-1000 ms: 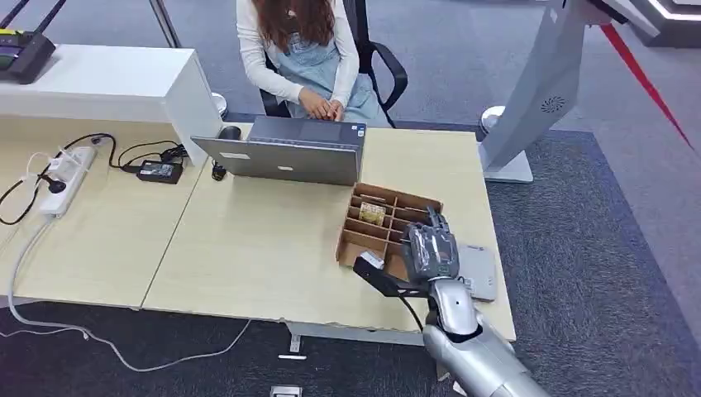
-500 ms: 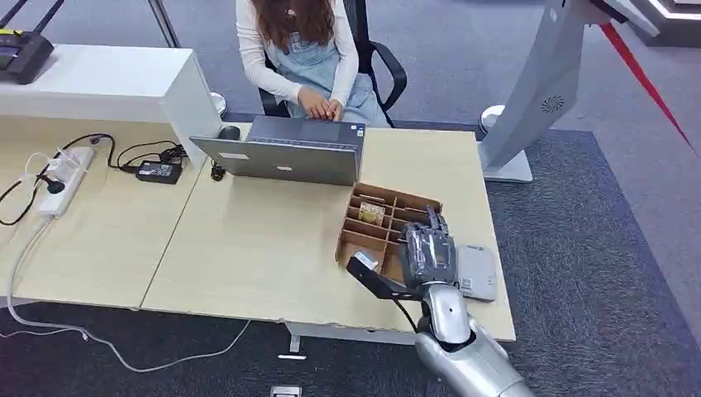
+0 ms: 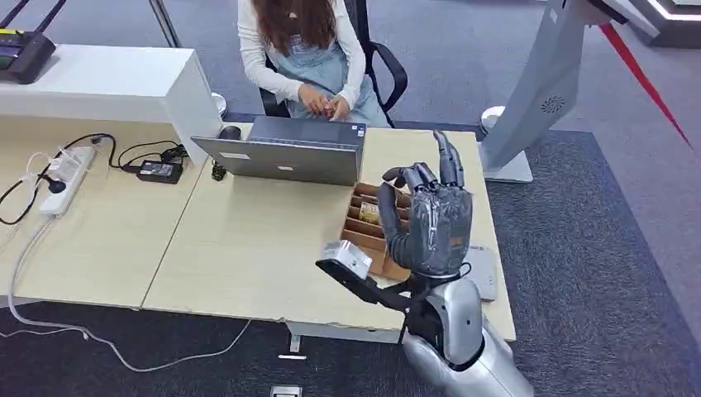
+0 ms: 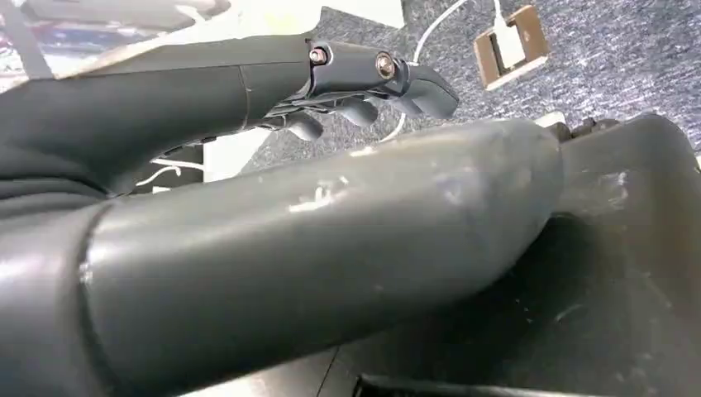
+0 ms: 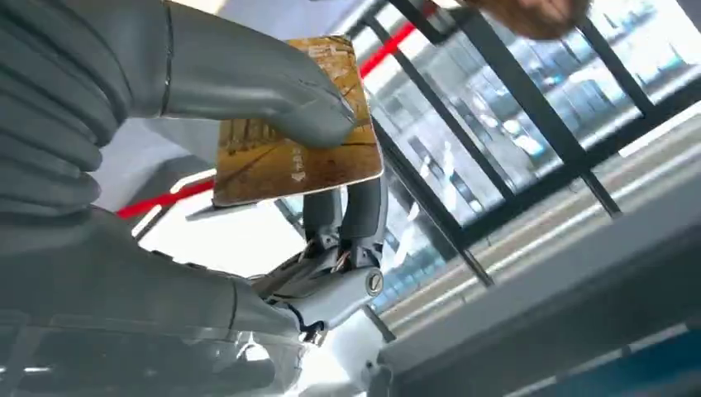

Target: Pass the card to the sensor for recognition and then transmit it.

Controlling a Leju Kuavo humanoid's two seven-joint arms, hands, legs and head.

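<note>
My right hand (image 3: 430,219) is raised above the table's right end, its back toward the head camera, over the divided cardboard box (image 3: 370,227). In the right wrist view its thumb (image 5: 248,83) and fingers pinch a golden-brown card (image 5: 306,153), held up in the air. The grey flat sensor (image 3: 482,271) lies on the table just right of the box, partly hidden by that arm. Another card-like item (image 3: 369,213) sits in a box compartment. My left hand (image 4: 364,78) hangs low over carpet, its fingers apart from the thumb and holding nothing.
A person (image 3: 302,50) sits behind an open laptop (image 3: 289,153) at the table's far edge. A power strip (image 3: 66,178) and cables lie at the far left. A grey stand (image 3: 537,91) rises beyond the table's right end.
My right hand has risen from low over the box and sensor to well above the table, and now appears larger and closer to the head camera. The person's hands shifted slightly.
</note>
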